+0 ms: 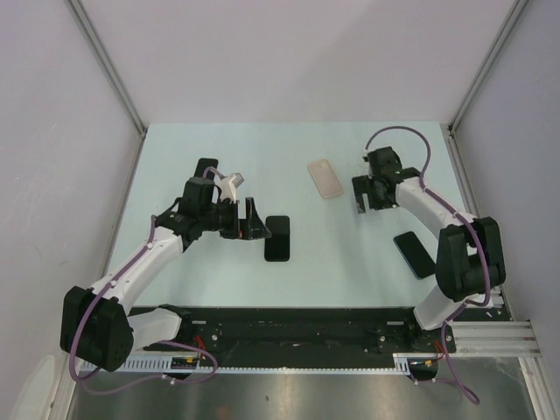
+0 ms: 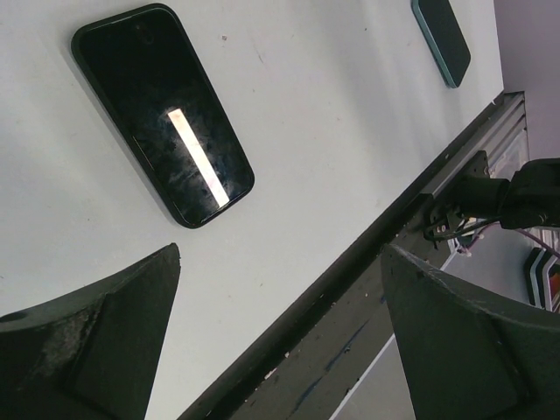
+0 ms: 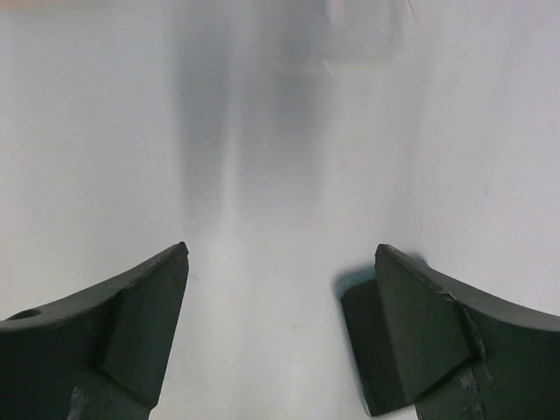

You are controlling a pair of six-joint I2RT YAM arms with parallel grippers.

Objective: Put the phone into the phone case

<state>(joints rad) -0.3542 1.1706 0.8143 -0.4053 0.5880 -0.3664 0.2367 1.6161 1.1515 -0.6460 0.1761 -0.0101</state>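
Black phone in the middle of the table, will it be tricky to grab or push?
The black phone looks rigid, so it probably won't flex. Its glossy face mirrors a light strip, so it's likely slippery and may slide when pushed. It lies flat on the table, so edges seem hard to get under.

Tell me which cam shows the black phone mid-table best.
Left wrist: the phone lies whole and close, screen glare and all, just beyond the open left gripper. Top external shows it small, flat on the table. Right wrist shows none of it, mostly table past the open right gripper.
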